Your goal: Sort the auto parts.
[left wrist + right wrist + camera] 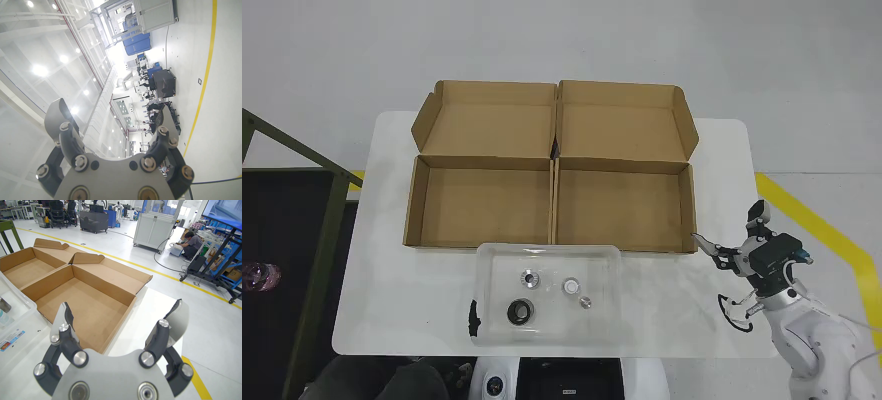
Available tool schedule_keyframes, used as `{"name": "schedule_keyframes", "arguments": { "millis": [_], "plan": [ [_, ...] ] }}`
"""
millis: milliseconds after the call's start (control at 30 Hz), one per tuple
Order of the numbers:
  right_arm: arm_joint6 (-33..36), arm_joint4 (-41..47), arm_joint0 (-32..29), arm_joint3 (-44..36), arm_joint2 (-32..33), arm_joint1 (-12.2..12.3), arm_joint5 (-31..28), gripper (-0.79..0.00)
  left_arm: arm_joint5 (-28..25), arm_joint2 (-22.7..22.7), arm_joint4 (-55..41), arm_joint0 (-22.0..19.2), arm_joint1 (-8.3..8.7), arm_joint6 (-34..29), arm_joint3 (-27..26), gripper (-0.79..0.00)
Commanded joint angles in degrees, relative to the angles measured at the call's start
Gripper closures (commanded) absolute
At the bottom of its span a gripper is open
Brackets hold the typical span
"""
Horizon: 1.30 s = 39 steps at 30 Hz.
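A clear plastic bin (492, 262) at the table's front middle holds several small auto parts: a metal cylinder (529, 279), a black ring (519, 312), a white cap (570, 286) and a small silver piece (585, 302). Two open cardboard boxes stand behind it, one at the left (482, 205) and one at the right (622, 208) (85, 306). My right gripper (723, 279) (122, 311) hangs open and empty over the table's right side, beside the right box. My left gripper (113, 113) is open, empty and tilted up at the ceiling.
The white table (382, 300) has free room on both sides of the bin. A dark green frame (312, 250) stands off the left edge. Yellow floor tape (822, 225) runs past the right edge. The boxes' lids (552, 125) lie open at the back.
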Motion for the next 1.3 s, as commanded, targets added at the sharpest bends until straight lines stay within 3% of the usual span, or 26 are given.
{"name": "schedule_keyframes", "arguments": {
  "millis": [0, 1000, 1267],
  "plan": [
    [0.0, 0.0, 0.0, 0.0, 0.0, 0.0, 0.0, -0.784, 0.0, 0.0, 0.0, 0.0, 0.00, 0.0, 0.0, -0.784],
    [0.1, 0.6, 0.1, 0.2, -0.1, 0.0, 0.4, -0.785, 0.0, 0.0, 0.0, 0.0, 0.00, 0.0, 0.0, -0.785],
    [3.4, 3.9, 0.7, -0.1, -0.5, 0.2, -0.9, -0.785, 0.0, 0.0, 0.0, 0.0, 0.00, 0.0, 0.0, -0.785]
  ]
}}
